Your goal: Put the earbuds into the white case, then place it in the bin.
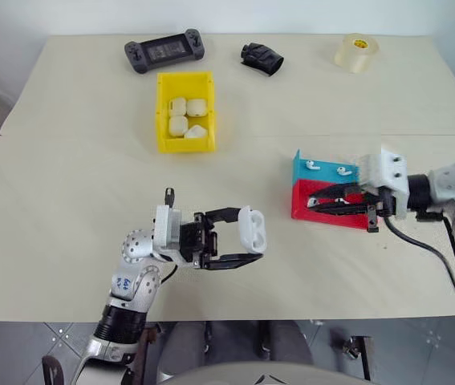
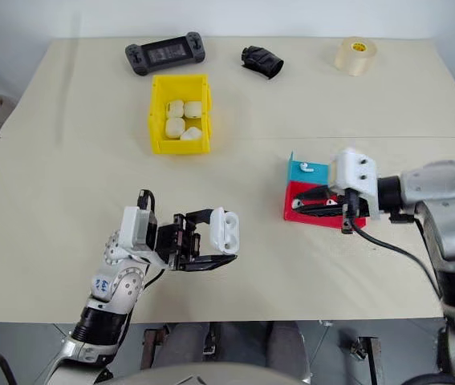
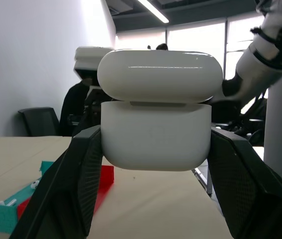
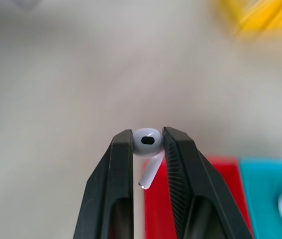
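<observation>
Across the pale wooden table (image 1: 83, 200) our two arms are set up for a hand-to-hand insertion. Our left gripper (image 1: 247, 241) is clamped on the white case (image 1: 250, 229), held above the table near its front edge with the lid flipped open — both sockets face up and outward in the right eye view. Our right gripper (image 4: 147, 142) is closed narrowly on one earbud (image 4: 147, 144), pinched by its head with the stem hanging free between the fingers; it sits over the red tray (image 1: 307, 210), well apart from the case. More earbuds (image 1: 327, 168) lie on the blue tray (image 1: 302, 169) just behind.

The step in hand, as we judge it, is carrying this bud across and seating it. To do it well we should keep the case fixed and let only the right arm travel, then line the stem up with an empty socket before lowering — stem first. The pinch on the rounded head looks slippery, so we should move slowly and not loosen until the stem is well inside.

The yellow bin (image 1: 163, 112) waits farther back with several white cases (image 1: 187, 116) already in it.
</observation>
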You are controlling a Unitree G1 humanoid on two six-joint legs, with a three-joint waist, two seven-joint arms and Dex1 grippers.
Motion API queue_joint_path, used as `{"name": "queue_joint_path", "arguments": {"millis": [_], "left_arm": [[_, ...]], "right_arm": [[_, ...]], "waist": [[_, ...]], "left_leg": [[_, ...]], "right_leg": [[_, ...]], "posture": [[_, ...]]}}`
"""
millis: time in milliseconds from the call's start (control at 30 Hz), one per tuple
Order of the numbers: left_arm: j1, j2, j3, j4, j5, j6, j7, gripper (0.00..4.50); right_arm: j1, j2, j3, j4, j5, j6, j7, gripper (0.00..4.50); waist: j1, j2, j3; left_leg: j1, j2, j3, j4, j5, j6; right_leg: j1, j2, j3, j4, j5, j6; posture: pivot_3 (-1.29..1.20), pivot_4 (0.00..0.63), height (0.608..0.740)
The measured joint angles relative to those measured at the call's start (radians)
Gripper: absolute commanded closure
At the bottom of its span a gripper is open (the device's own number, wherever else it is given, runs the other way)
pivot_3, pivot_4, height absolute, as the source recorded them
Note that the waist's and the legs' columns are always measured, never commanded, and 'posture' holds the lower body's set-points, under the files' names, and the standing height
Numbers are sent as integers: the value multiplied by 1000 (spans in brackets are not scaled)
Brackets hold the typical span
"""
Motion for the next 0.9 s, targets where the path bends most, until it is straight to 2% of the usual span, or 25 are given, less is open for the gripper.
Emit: {"name": "queue_joint_path", "arguments": {"millis": [133,200,267,333,533,900], "left_arm": [[-18,5,-1,8,-29,72,-19,1724],[-27,0,-1,21,-37,89,-23,1724],[-42,-10,1,37,-44,100,-31,1724],[-65,-18,1,44,-45,106,-38,1724],[-100,-38,11,77,-51,124,-41,1724],[-159,-83,12,100,-52,147,-26,1724]], "right_arm": [[101,177,-125,-151,215,61,-192,4004],[125,246,-150,-206,281,65,-287,4004],[158,378,-151,-285,349,49,-413,4004],[182,436,-134,-330,378,33,-487,4004],[239,525,-42,-403,385,-35,-604,4004],[280,548,120,-391,288,-183,-603,4004]], "waist": [[-1,0,0],[-1,0,0],[0,0,0],[1,1,0],[-3,1,0],[-3,1,0]], "left_leg": [[0,0,0,0,0,0],[0,0,0,0,0,0],[0,-1,0,0,0,0],[0,-2,0,0,0,0],[0,-3,1,0,0,0],[0,-5,2,0,0,0]], "right_leg": [[-1,0,1,1,0,0],[-1,0,1,1,0,0],[-2,0,2,3,0,0],[-2,0,2,4,0,0],[-3,1,3,5,0,0],[-5,1,5,8,0,0]], "posture": [[0,150,740],[0,150,740],[0,150,740],[0,150,740],[0,150,740],[0,150,740]]}}
